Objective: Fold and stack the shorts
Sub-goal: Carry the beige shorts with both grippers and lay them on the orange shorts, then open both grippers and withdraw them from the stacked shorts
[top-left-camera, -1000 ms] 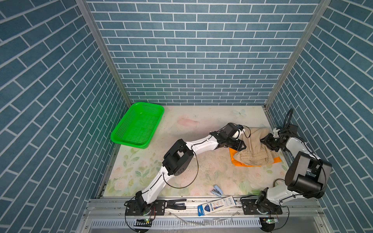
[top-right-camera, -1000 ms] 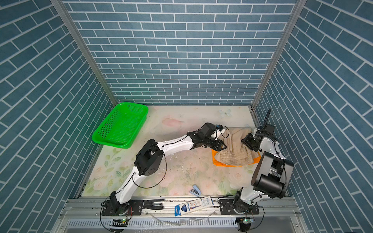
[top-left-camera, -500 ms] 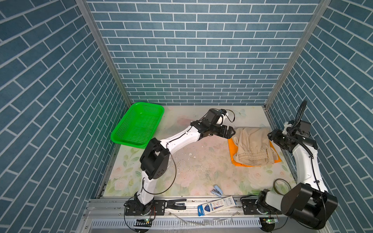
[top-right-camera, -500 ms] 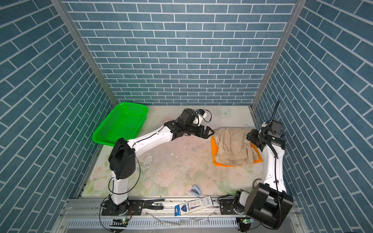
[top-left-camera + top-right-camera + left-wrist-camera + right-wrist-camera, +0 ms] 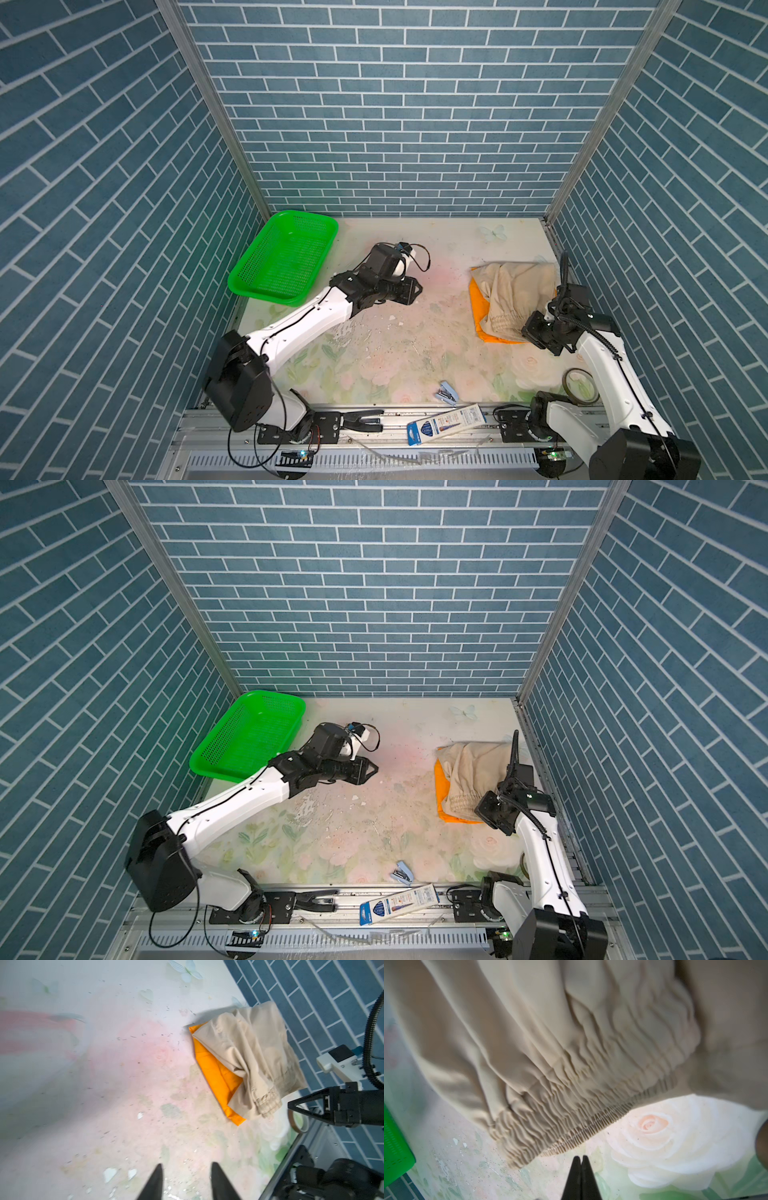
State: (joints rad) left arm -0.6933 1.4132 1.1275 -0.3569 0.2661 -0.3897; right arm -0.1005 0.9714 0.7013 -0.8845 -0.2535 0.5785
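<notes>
The right hand (image 5: pixel 580 1160), pinched closed and empty, hovers just beside the beige shorts (image 5: pixel 519 291), folded atop the orange shorts (image 5: pixel 478 301) at the table's (image 5: pixel 395 345) right side. Beyond, the left hand (image 5: pixel 186 1166) hangs slightly parted and empty, over the middle of the table.

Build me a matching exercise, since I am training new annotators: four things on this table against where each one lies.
Things: 1 beige cloth shorts; 2 bright orange cloth shorts; 3 green perforated plastic basket; 4 small blue stapler.
Places: A far left corner; B near the front edge; C top of the stack; D bottom of the stack.
Pairs: 1-C; 2-D; 3-A; 4-B.
</notes>
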